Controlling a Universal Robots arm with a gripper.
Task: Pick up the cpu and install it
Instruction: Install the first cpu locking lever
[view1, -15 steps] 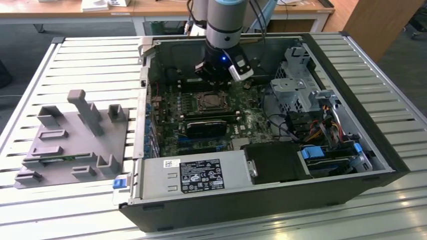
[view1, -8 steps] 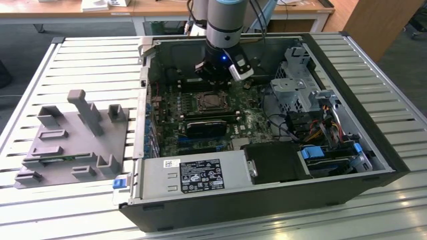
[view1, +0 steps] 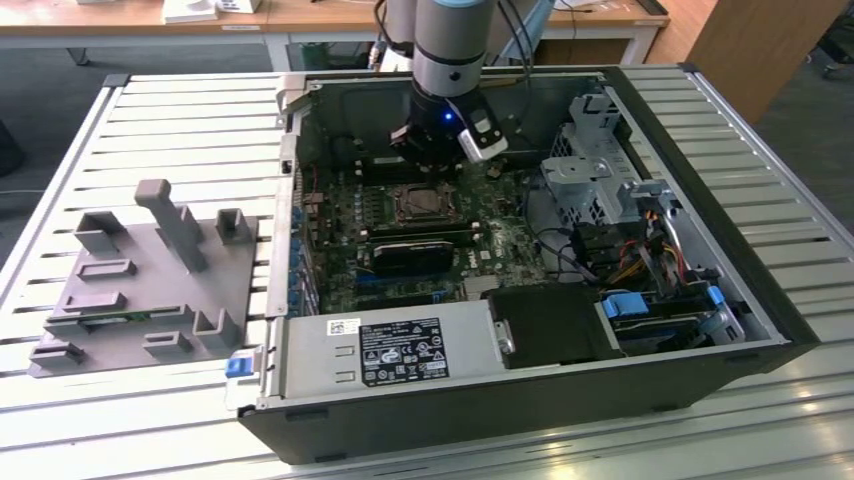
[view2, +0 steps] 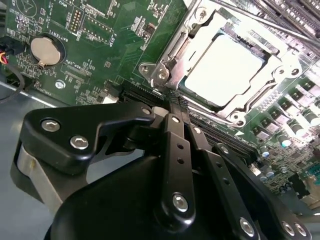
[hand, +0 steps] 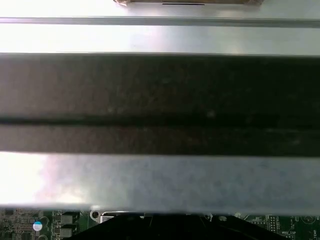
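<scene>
The cpu (view2: 224, 69) sits in its socket (view2: 272, 102) on the motherboard (view2: 95, 60), silvery top facing up, the metal frame around it — in the second wrist view it lies just beyond the gripper (view2: 176, 102), ahead of the fingertips and apart from them. The exterior view shows the same arrangement: the chip (view1: 424, 203) lies on the board inside the open computer case (view1: 721, 330), with the gripper (view1: 430, 160) hanging just above and behind it, toward the case's back wall.

The two black fingers (view2: 172, 150) are pressed together, their tips meeting with nothing pinched between them. So the pick-and-place part looks done; the chip appears seated, though whether it is fully flat in the socket cannot be told from these angles.

Judging from this, the step in hand is clearing away from, or checking, the seated chip. To do it well the arm should move straight up off the board, without dragging the closed tips sideways across the socket frame or the connector slot (view2: 145, 95) directly under them. The coin battery (view2: 47, 50) and the small components beside the fingers are near enough that a slanted path could clip them. The grey plastic tray (view1: 140, 290) with upright posts stands outside the case on the slatted table (view1: 187, 130), well away from the tool — no concern for this move.
</scene>
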